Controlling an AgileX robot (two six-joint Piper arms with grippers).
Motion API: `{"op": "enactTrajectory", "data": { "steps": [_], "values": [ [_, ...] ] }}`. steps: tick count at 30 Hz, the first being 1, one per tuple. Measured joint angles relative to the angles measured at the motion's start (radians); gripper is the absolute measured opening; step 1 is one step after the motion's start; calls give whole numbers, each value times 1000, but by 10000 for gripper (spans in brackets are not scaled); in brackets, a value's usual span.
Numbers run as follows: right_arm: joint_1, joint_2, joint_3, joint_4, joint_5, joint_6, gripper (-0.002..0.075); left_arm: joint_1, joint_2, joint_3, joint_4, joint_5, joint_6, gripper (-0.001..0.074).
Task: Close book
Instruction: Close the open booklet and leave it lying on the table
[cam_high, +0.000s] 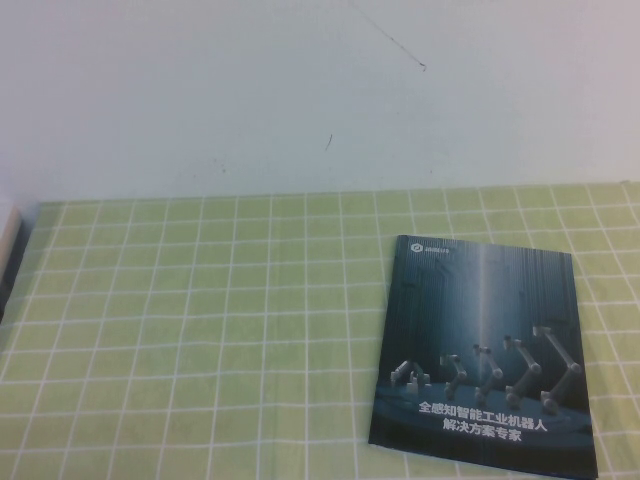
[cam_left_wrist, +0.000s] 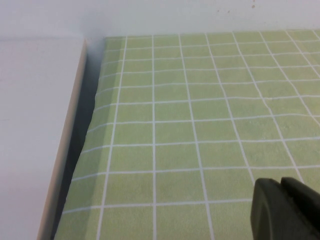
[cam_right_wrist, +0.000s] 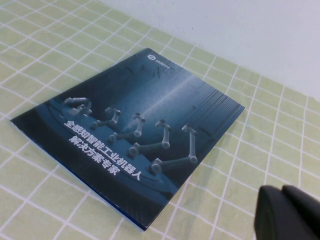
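A dark blue book (cam_high: 480, 350) with robot arms and white Chinese lettering on its cover lies flat and closed on the green checked cloth at the right front of the table. The right wrist view shows the same book (cam_right_wrist: 130, 135) with its cover up. My right gripper (cam_right_wrist: 282, 192) hovers above the cloth just off one corner of the book, fingers pressed together and holding nothing. My left gripper (cam_left_wrist: 282, 185) is over bare cloth near the table's left edge, also shut and empty. Neither arm appears in the high view.
The green checked cloth (cam_high: 200, 330) covers the table up to a white wall (cam_high: 300, 90) at the back. A white board (cam_left_wrist: 35, 140) stands along the cloth's left edge, with a dark gap beside it.
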Motion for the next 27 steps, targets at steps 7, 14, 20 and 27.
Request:
{"op": "enactTrajectory", "data": {
  "steps": [7,14,20,27],
  "values": [
    [0,-31,77,-93,-154,5,-1,0,0,0,0,0,0,-3],
    [-37,-128,323,-166,-418,165,-1,0,-1,0,0,0,2,-3],
    [-142,-131,355,-180,-331,284,-1,0,-2,0,-4,0,2,-4],
    [-160,-131,355,-182,-324,357,-1,0,-2,0,-4,0,2,-4]
  ]
}}
